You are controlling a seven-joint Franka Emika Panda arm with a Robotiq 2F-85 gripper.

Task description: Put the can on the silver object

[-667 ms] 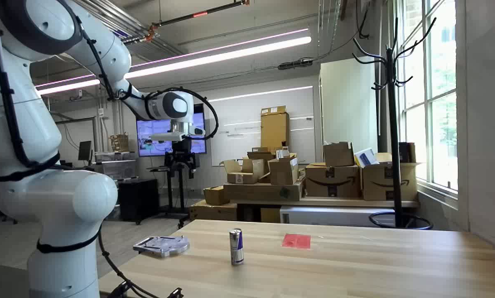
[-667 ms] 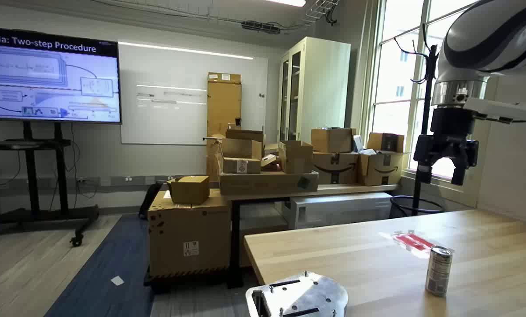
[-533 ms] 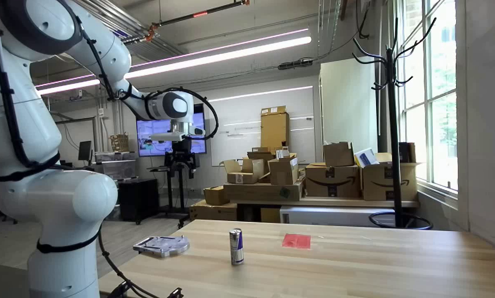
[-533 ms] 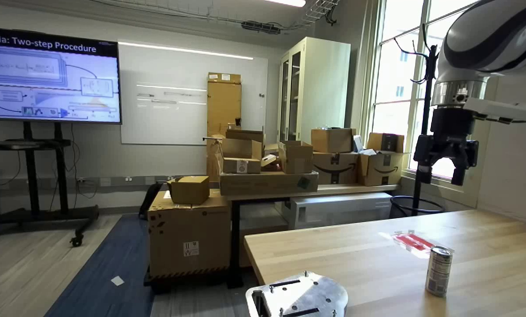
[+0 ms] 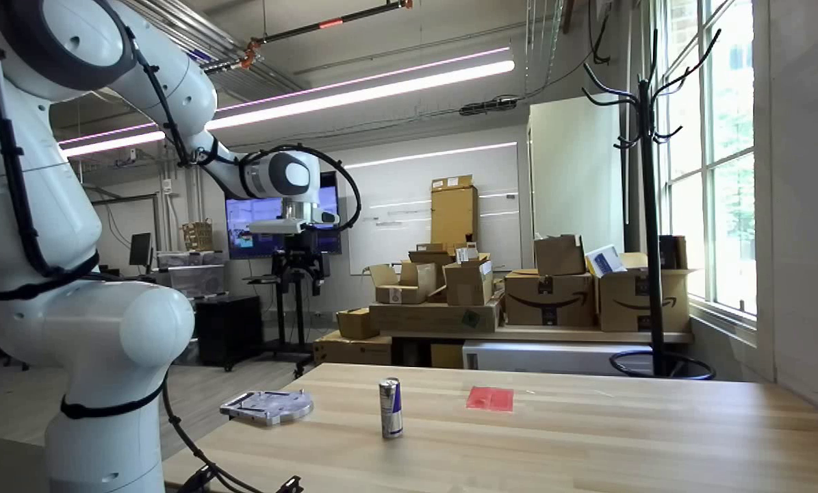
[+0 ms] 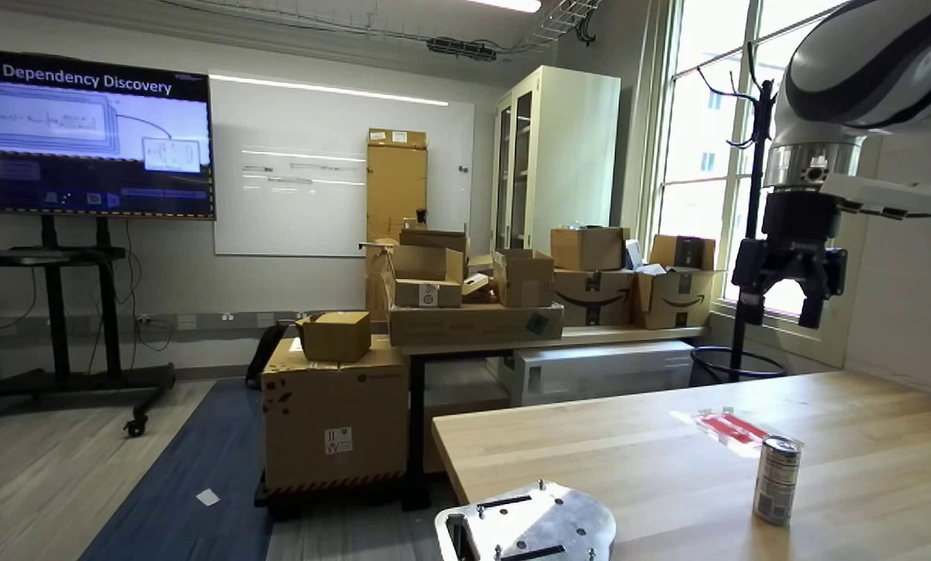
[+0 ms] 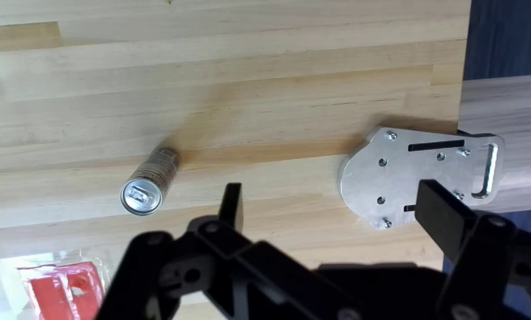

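The can (image 5: 391,409) stands upright on the wooden table in both exterior views (image 6: 777,481). In the wrist view the can (image 7: 152,182) is at the left, its lid facing the camera. The silver object (image 5: 267,406) is a flat metal plate with holes, slots and screws, lying at the table's edge. It also shows in an exterior view (image 6: 535,526), cut off by the bottom edge, and at the right of the wrist view (image 7: 398,173), partly behind a finger. My gripper (image 6: 781,313) is open and empty, high above the table; its fingers (image 7: 332,191) are wide apart, touching nothing.
A flat red piece in clear plastic (image 5: 490,398) lies on the table (image 5: 586,438) beyond the can; it also shows in the wrist view (image 7: 65,289). Cardboard boxes (image 5: 549,298) stand on another table behind. A black coat rack (image 5: 648,205) stands near the window.
The arm, gripper, can and silver object have not visibly moved. Only the picture on the wall screen has changed.
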